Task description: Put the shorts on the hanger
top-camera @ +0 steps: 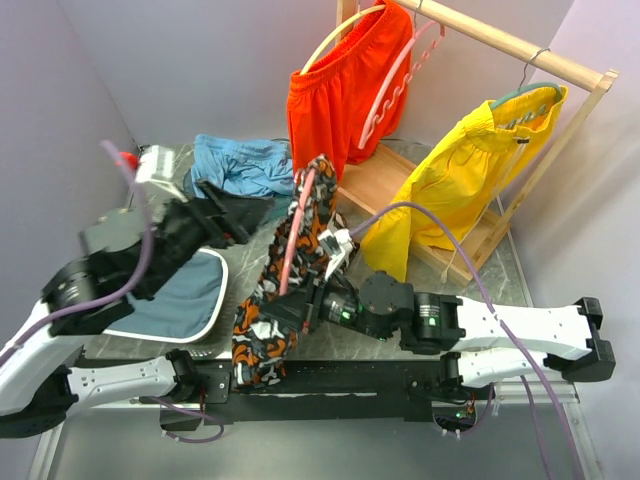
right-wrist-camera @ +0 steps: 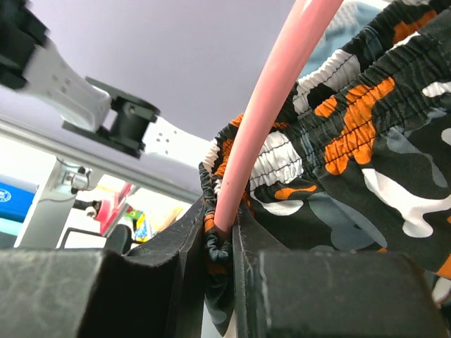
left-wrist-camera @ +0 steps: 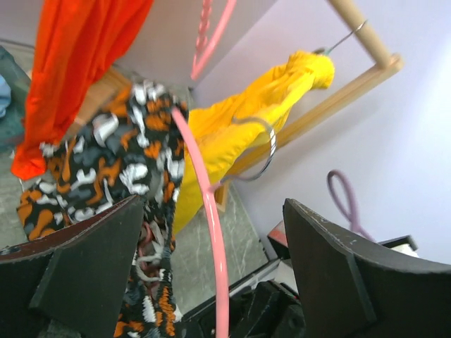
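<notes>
The camouflage shorts (top-camera: 285,290) hang draped over the pink hanger (top-camera: 297,225), which stands tilted above the table's middle. My right gripper (top-camera: 312,300) is shut on the hanger's bar together with the shorts' waistband. In the right wrist view the pink bar (right-wrist-camera: 275,105) and bunched elastic waistband (right-wrist-camera: 352,134) are pinched at my right gripper (right-wrist-camera: 224,239). My left gripper (top-camera: 250,222) is open just left of the hanger. In the left wrist view the pink bar (left-wrist-camera: 211,239) runs between its wide-apart fingers, untouched, at my left gripper (left-wrist-camera: 218,274), with the shorts (left-wrist-camera: 120,162) behind.
A wooden rack (top-camera: 520,50) at the back right carries orange shorts (top-camera: 345,90) on a cream hanger, a second pink hanger (top-camera: 395,85) and yellow shorts (top-camera: 470,170) on a teal hanger. A blue garment (top-camera: 240,165) and a grey-blue one (top-camera: 190,295) lie at left.
</notes>
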{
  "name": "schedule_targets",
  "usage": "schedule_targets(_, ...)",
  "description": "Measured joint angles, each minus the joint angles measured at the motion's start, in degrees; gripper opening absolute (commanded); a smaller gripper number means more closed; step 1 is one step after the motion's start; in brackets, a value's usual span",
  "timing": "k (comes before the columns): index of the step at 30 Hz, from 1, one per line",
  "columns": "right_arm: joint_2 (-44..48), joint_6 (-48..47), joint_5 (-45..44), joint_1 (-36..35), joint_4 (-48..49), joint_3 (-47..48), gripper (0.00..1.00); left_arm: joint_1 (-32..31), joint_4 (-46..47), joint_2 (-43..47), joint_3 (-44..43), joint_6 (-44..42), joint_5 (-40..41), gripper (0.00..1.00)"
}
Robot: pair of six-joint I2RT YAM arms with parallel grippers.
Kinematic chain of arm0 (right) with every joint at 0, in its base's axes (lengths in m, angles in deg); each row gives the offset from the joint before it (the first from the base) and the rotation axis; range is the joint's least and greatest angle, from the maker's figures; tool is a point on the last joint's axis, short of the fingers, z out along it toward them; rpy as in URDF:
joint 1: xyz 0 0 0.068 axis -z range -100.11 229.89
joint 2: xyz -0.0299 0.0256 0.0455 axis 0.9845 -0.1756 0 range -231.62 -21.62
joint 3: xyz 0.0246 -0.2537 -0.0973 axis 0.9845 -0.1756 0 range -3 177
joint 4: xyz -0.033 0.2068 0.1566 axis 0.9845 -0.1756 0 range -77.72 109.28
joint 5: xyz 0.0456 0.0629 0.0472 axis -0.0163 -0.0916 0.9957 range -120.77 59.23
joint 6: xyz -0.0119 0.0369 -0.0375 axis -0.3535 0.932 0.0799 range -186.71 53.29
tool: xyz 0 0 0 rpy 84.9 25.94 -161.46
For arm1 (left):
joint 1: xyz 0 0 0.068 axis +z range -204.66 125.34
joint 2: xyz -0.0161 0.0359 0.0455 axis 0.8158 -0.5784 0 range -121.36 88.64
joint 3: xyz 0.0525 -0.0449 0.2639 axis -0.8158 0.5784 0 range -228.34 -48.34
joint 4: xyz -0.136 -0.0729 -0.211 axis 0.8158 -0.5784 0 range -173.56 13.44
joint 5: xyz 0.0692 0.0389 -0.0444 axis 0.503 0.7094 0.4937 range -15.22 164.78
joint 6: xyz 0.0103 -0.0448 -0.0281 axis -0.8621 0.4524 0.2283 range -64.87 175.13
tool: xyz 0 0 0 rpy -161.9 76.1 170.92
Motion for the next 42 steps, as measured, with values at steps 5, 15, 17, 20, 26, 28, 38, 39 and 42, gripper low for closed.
schedule_targets(5,4.83,2.40,-4.17,-1.60,-1.51,-4.92,0.00,0.04,-0.37,1.92,-1.29,-0.83,2.45,0.86)
schedule_targets(15,5.03,1.01,-3.67,4.79,-7.52,-1.03,0.00,0.04,-0.46,2.01,-0.74,-1.09,3.54,0.86)
schedule_targets(17,2.62,0.31,-0.44,8.55,-8.92,2.73,0.00,0.04,-0.44,1.97,-0.74,-1.11,3.54,0.86)
schedule_targets(20,-0.59,-0.09,4.22,13.16,-9.55,7.67,0.00,0.04,-0.28,1.90,-0.74,-1.27,3.58,0.86)
schedule_targets(26,-4.83,1.22,16.35,23.56,-9.14,12.59,0.00,0.04,-0.24,0.98,-0.74,-2.05,3.61,0.86)
schedule_targets(28,-6.34,1.75,19.85,25.75,-9.49,13.79,0.00,0.04,-0.22,0.52,-0.74,-2.34,3.61,0.85)
schedule_targets(38,-15.50,0.66,26.45,34.42,-14.58,27.12,0.00,0.04,-0.04,-0.79,-1.03,-2.80,3.58,0.86)
schedule_targets(39,-16.09,0.37,26.43,35.32,-14.95,28.26,0.00,0.04,-0.07,-0.92,-1.14,-2.84,3.58,0.86)
schedule_targets(42,-18.12,-0.59,27.26,38.75,-16.04,32.41,0.00,0.04,0.02,-1.25,-1.53,-3.21,3.63,0.85)
